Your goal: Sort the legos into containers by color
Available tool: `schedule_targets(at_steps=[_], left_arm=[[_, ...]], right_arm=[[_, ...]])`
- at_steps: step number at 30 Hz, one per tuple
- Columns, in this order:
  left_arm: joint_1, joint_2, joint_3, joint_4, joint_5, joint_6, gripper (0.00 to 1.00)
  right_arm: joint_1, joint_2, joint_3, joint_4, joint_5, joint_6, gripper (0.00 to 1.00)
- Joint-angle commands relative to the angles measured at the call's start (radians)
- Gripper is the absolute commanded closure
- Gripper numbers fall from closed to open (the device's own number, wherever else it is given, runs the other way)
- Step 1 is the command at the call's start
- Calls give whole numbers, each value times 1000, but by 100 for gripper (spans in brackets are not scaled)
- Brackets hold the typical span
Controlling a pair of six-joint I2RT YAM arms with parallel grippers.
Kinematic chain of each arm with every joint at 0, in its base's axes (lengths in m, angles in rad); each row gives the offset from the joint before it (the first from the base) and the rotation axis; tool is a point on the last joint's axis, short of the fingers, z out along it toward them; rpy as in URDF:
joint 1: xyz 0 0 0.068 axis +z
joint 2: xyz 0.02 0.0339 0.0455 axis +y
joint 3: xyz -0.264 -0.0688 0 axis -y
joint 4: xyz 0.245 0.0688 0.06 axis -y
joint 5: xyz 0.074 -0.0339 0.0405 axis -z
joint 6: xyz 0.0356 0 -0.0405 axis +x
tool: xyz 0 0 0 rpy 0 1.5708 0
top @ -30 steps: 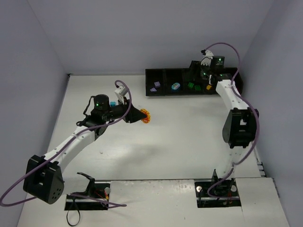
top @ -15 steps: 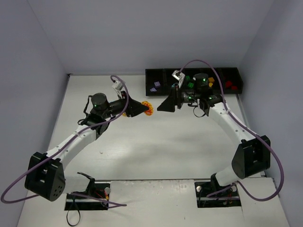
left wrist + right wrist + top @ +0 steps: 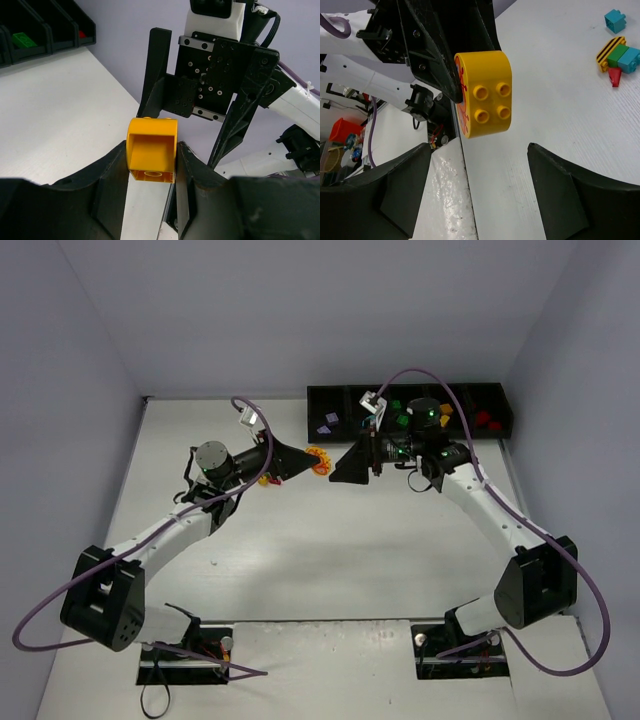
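My left gripper [image 3: 310,461] is shut on a yellow-orange rounded lego [image 3: 320,460] and holds it above the table's middle. In the left wrist view the lego [image 3: 151,155] sits pinched between my left gripper's [image 3: 151,167] two fingers. My right gripper [image 3: 340,468] is open and faces the lego from the right, a small gap away. In the right wrist view the studded lego [image 3: 485,100] hangs just beyond my open right gripper [image 3: 480,175], not between the fingers. The black containers [image 3: 345,392] stand at the back right, holding lilac [image 3: 327,423], green [image 3: 401,420], yellow [image 3: 445,410] and red [image 3: 483,420] legos.
Loose legos lie on the table behind the left arm: a teal one [image 3: 616,20] and a cluster of striped, green, teal and red pieces [image 3: 620,56]. In the top view they are mostly hidden under the left wrist [image 3: 265,480]. Grey walls close in on both sides.
My right arm swung from the containers to the middle and now faces the left gripper. My left gripper carried the yellow-orange lego to the right and a little further back.
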Motion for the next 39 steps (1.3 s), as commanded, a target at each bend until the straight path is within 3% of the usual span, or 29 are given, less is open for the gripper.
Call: schedule_targets(at_steps=[1, 15, 20, 22, 23, 24, 25, 27, 28, 31, 32, 35, 39], left_arm=[[-17, -5, 44, 144, -9, -30, 100], [-53, 17, 56, 193, -29, -42, 100], [-53, 15, 59, 210, -38, -41, 100], [-53, 15, 61, 211, -41, -38, 100], [-53, 21, 65, 211, -34, -38, 100], [-53, 22, 65, 211, -33, -38, 100], [-54, 28, 65, 213, -29, -38, 100], [-53, 31, 61, 216, -29, -35, 100], [-53, 31, 57, 217, -30, -30, 83], [-50, 14, 42, 181, -52, 4, 47], [-47, 6, 39, 156, -72, 21, 27], [-39, -41, 42, -9, -121, 117, 12], [-11, -145, 50, -311, -312, 284, 10]], right_arm=[[17, -10, 55, 78, -24, 17, 26], [58, 53, 100, 122, -14, 46, 38], [64, 55, 94, 122, -12, 49, 48], [64, 52, 89, 122, -12, 52, 53], [66, 47, 87, 122, -9, 52, 62], [66, 47, 87, 122, -9, 52, 62], [66, 46, 87, 122, -8, 51, 72], [64, 43, 87, 122, 6, 48, 82], [63, 43, 89, 122, 9, 44, 91], [44, 50, 84, 121, 23, 43, 99], [35, 53, 83, 119, 29, 43, 100], [-25, 66, 75, 113, 67, 37, 100], [-161, 84, 81, 92, 190, 31, 100]])
